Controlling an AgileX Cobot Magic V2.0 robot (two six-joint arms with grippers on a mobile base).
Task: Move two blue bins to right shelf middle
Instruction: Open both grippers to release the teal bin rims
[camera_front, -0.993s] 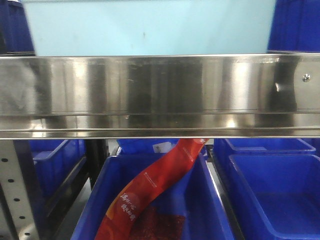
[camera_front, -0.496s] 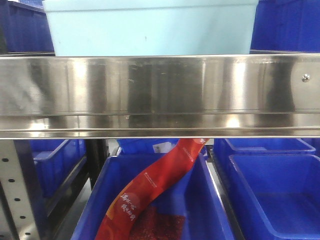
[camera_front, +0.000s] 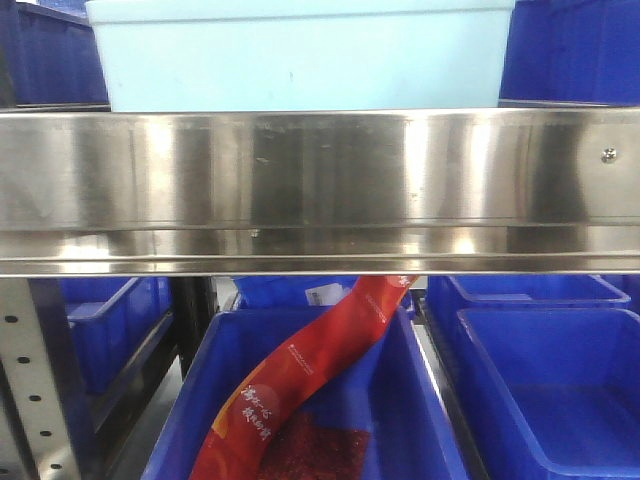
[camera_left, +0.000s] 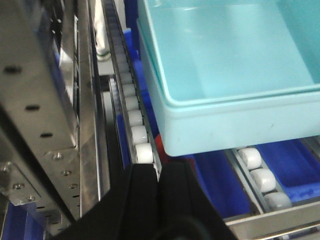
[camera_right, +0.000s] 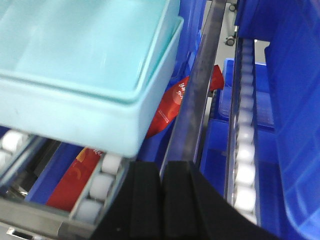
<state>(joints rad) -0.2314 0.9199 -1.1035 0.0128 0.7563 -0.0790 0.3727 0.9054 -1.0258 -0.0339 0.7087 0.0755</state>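
A pale light-blue bin (camera_front: 300, 60) sits on the roller tracks behind the right shelf's steel front rail (camera_front: 320, 180). Both wrist views show it from above, open and empty (camera_left: 225, 50) (camera_right: 75, 55). A second rim shows just under the first, as if one tub is nested in the other. My left gripper (camera_left: 159, 170) is shut with nothing in it, just before the bin's near left corner and over a white roller track (camera_left: 135, 125). The right gripper (camera_right: 162, 167) is also shut and empty, just right of the bin's near right corner.
Dark blue bins (camera_front: 575, 50) flank the pale bin on its level. On the level below, a dark blue bin (camera_front: 400, 400) holds a red packet (camera_front: 300, 380), with another dark blue bin (camera_front: 550, 390) to its right. A grey perforated post (camera_front: 25, 380) stands at lower left.
Over the first half second the pale bin went back on the shelf: it looks smaller and its top rim now shows. Since then nothing has moved.
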